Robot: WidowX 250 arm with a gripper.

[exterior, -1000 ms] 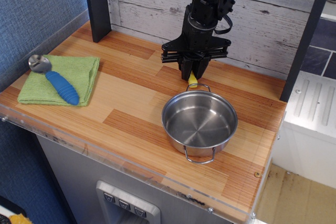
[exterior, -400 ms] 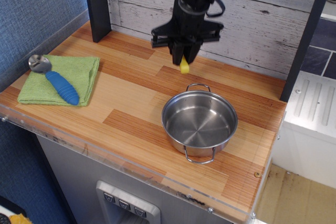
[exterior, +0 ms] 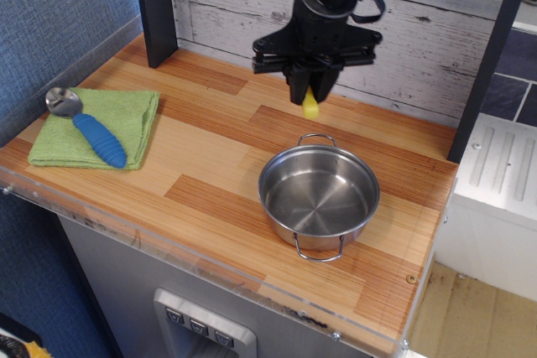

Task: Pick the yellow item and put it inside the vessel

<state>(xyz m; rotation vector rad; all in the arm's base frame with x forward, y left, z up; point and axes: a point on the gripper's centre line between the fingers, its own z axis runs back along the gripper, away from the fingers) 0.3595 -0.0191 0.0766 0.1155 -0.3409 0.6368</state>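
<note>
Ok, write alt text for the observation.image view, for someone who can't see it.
A black robot gripper holds a small yellow stick in its fingers, lifted above a wooden counter, behind an empty stainless steel pot with two wire handles. At the left, a blue-handled spoon lies on a folded green cloth.

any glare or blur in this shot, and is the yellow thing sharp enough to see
In observation.image, focus is sharp apart from slight blur on the gripper and yellow item; the vessel shows soft reflections inside, no harsh glare; the yellow item reads clearly below the gripper, jaws shut on it, its upper part hidden; lighting is even, shadows faint.
</note>
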